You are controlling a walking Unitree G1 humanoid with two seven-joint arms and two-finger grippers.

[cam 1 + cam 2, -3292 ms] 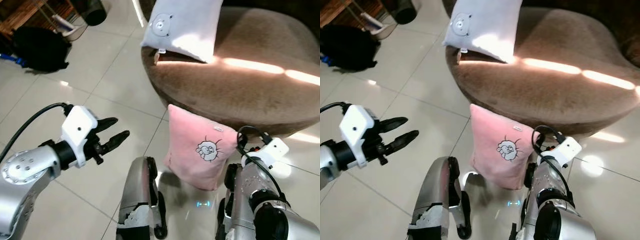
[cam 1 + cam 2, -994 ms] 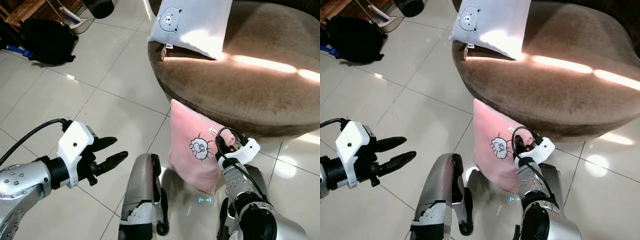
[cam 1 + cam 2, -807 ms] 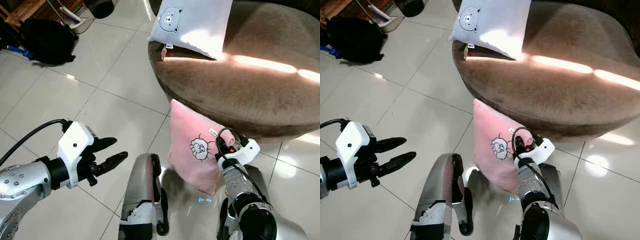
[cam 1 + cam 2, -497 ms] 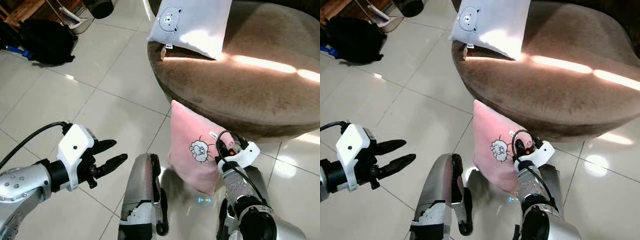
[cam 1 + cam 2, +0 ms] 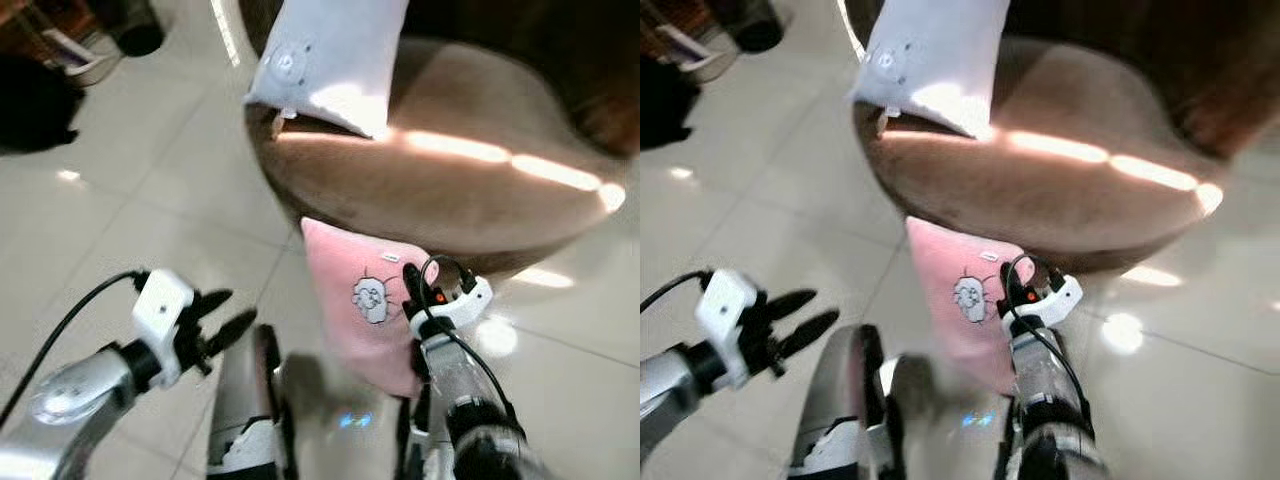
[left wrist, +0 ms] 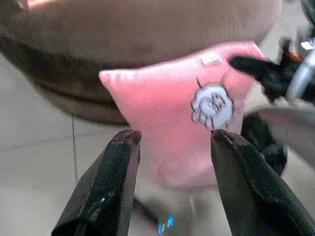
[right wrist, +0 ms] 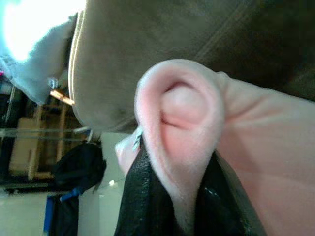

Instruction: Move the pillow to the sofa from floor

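- Since half a second ago the head camera has swung and the eye views have gone blurry, so the whole picture has shifted; the pink pillow (image 5: 365, 300) itself hasn't really gone anywhere, it's on the tile floor (image 5: 120, 210) leaning against the front of the brown sofa (image 5: 440, 190).
- My right gripper (image 7: 172, 196) now has its two black fingers pinched shut on the pillow's upper right corner. In the right wrist view the fabric bulges out in a fat fold between them, so I'd say the bite is solid.
- My left gripper (image 6: 172, 177) hovers off to the left, well apart from the pillow, fingers spread wide with nothing in them. Its wrist view looks straight at the cartoon print.
- Handling guess: it's soft and light, so it'll flop and hang from that one corner when lifted. Not fragile or slippery, but a corner pinch could slide off if I yank.
- If it sags too much I'd take the opposite edge with the left gripper.
- White bear pillow (image 5: 325, 60) already sits on the seat's left side, so I'd aim for the bare patch to its right.
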